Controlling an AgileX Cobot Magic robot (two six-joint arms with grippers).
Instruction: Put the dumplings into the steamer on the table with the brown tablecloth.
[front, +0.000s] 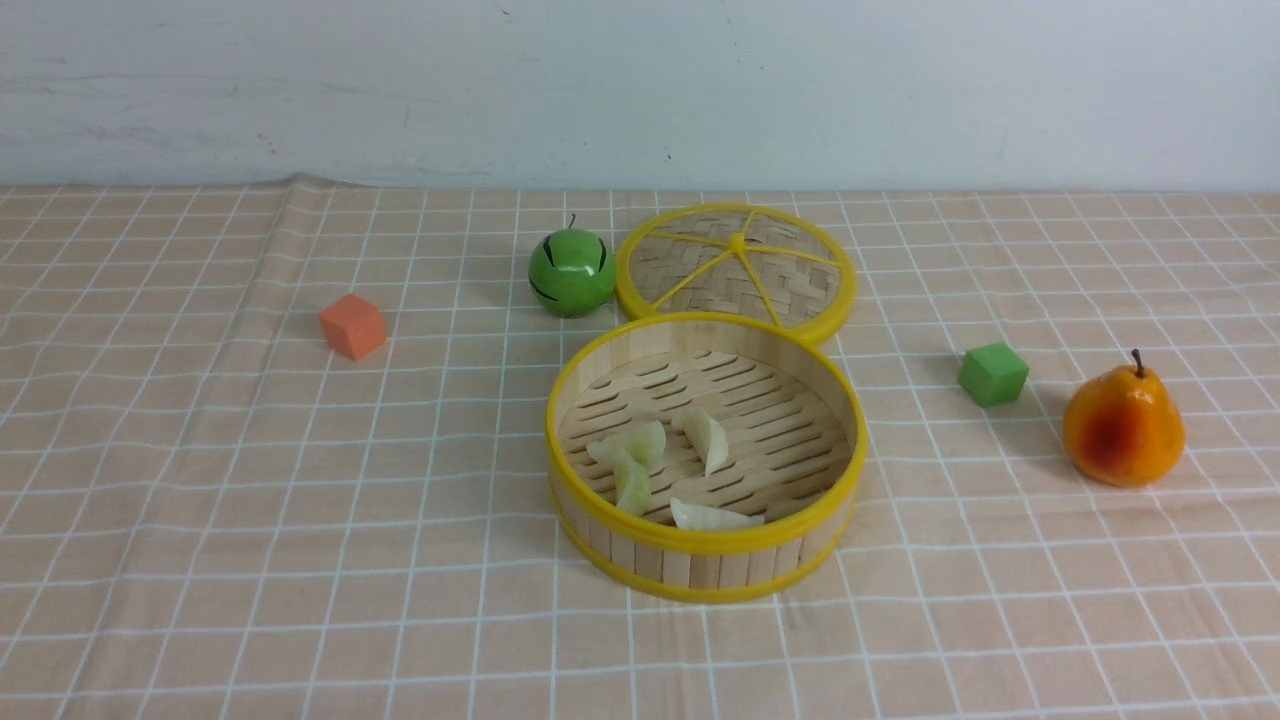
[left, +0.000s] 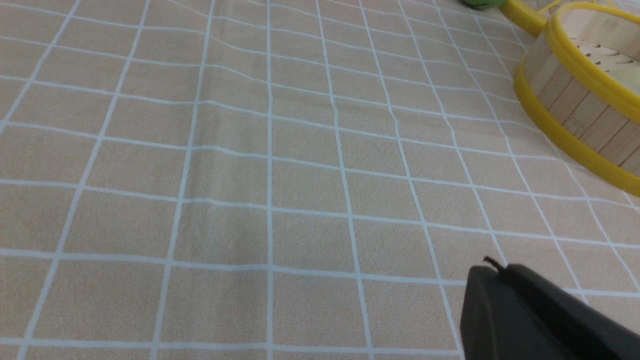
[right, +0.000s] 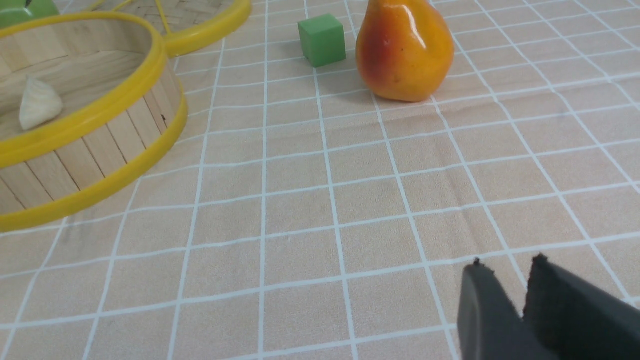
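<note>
Four dumplings (front: 703, 440) sat inside steamer (front: 705, 570) for steaming; left gripper (left: 492, 270) closed, right gripper (right: 507, 265) slightly parted (both empty).

Front cam high, fwd-down; wrist cams low, nearer, both sharing steamer (front: 706, 570)

The steamer (front: 706, 570), a round bamboo basket with yellow rims, upright slat walls and a slotted floor, sits upright and uncovered on the table (front: 330, 500), which the light brown tablecloth (front: 1000, 620) with its thin white grid covers, slightly creased. Inside the steamer lie all four dumplings (front: 706, 440), small crescents: two pale green ones together at its left side, one cream-white near its middle, and another cream-white along its near wall.
</note>
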